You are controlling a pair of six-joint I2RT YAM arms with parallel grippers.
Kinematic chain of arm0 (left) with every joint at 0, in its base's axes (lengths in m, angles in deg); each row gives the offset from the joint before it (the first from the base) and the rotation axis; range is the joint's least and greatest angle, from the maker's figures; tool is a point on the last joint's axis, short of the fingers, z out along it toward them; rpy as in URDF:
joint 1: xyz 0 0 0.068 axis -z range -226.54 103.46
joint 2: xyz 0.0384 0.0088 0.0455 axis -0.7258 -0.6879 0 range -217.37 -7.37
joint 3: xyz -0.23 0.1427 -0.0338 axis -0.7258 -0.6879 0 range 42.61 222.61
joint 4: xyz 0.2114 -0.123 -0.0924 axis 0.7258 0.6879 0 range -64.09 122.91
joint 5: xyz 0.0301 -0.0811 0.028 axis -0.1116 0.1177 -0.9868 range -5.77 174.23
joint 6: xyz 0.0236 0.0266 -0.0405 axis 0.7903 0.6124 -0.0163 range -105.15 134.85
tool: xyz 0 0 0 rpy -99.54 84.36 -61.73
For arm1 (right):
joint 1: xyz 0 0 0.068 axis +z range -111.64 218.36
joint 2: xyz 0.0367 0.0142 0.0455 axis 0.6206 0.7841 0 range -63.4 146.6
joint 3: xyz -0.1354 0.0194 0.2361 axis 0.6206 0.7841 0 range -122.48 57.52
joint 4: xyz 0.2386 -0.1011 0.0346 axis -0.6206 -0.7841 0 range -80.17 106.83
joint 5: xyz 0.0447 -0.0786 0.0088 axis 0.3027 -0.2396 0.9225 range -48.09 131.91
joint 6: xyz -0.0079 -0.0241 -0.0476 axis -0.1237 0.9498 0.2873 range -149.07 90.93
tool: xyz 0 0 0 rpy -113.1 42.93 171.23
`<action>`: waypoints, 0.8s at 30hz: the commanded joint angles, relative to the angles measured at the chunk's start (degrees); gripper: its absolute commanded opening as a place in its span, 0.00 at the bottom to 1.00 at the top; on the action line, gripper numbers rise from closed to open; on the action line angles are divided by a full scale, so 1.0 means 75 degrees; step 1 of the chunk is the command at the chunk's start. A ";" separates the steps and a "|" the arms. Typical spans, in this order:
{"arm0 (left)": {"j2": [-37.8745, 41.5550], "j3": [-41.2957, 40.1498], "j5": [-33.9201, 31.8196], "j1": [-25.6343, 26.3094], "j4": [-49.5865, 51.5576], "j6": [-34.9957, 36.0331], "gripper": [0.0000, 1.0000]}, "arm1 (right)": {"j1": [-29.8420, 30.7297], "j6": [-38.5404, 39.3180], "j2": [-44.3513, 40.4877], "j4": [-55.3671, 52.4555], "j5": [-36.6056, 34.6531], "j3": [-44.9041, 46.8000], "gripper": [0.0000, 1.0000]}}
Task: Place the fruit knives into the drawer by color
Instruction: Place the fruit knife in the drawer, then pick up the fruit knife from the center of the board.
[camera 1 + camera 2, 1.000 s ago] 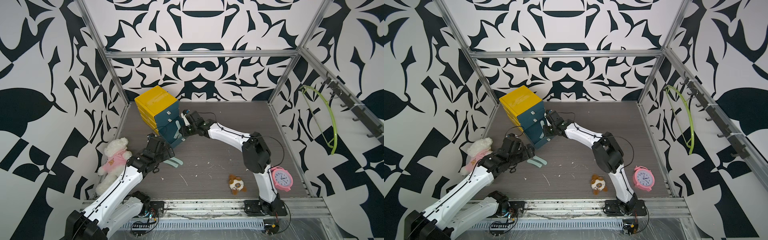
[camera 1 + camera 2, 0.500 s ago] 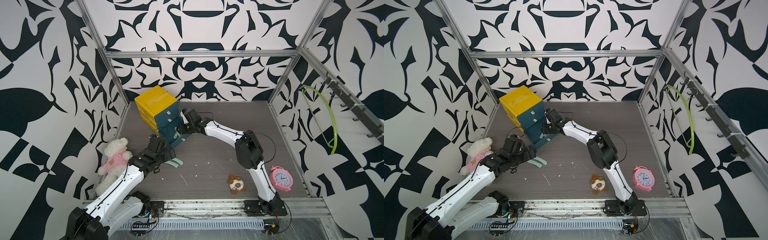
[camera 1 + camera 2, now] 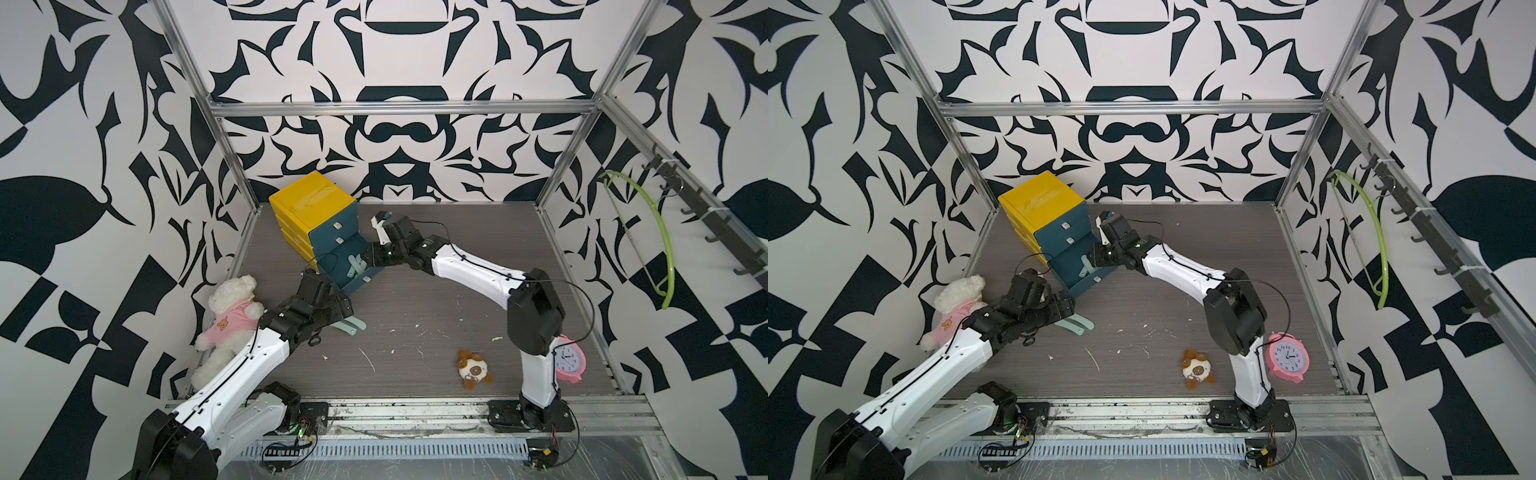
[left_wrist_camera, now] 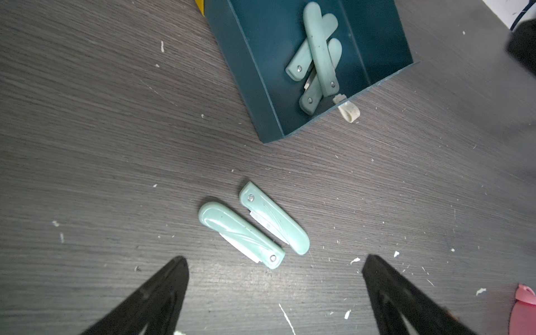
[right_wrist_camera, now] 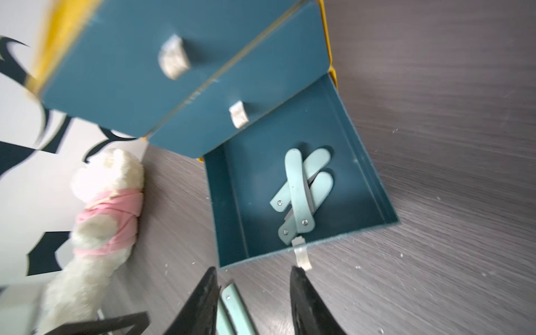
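Note:
Three mint-teal fruit knives (image 5: 298, 191) lie crossed in the pulled-out bottom drawer (image 5: 362, 162) of a yellow cabinet (image 3: 311, 201) with teal fronts. In the left wrist view the same knives (image 4: 319, 52) show inside the drawer (image 4: 240, 72). Two more mint knives (image 4: 240, 235) (image 4: 274, 222) lie side by side on the table in front of it, also in both top views (image 3: 351, 326) (image 3: 1075, 324). My left gripper (image 4: 275, 257) hovers wide open just over them. My right gripper (image 5: 253, 268) hangs open above the drawer's front edge, holding nothing.
A white teddy in a pink shirt (image 3: 230, 309) leans at the left wall beside my left arm. A small brown plush (image 3: 473, 368) and a pink alarm clock (image 3: 571, 359) sit front right. A green hanger (image 3: 660, 249) hangs on the right wall. White crumbs dot the table.
My right gripper's jaws have spread apart above the drawer, and that arm's elbow has swung. The left arm and the two knives on the table have stayed put.

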 commanded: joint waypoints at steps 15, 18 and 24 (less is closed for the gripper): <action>-0.0962 -0.0217 0.0766 -0.0029 -0.1038 0.0115 0.98 | 0.0431 -0.0376 -0.3372 0.0957 -0.0872 0.4590 0.42; -0.1076 -0.0383 0.0700 -0.0029 -0.1511 0.0069 0.92 | 0.0437 -0.0515 -0.3556 0.1047 -0.0981 0.4919 0.42; -0.1722 -0.0589 0.0555 -0.0143 -0.2542 0.0105 0.90 | 0.0428 -0.0626 -0.3688 0.1066 -0.1099 0.5114 0.41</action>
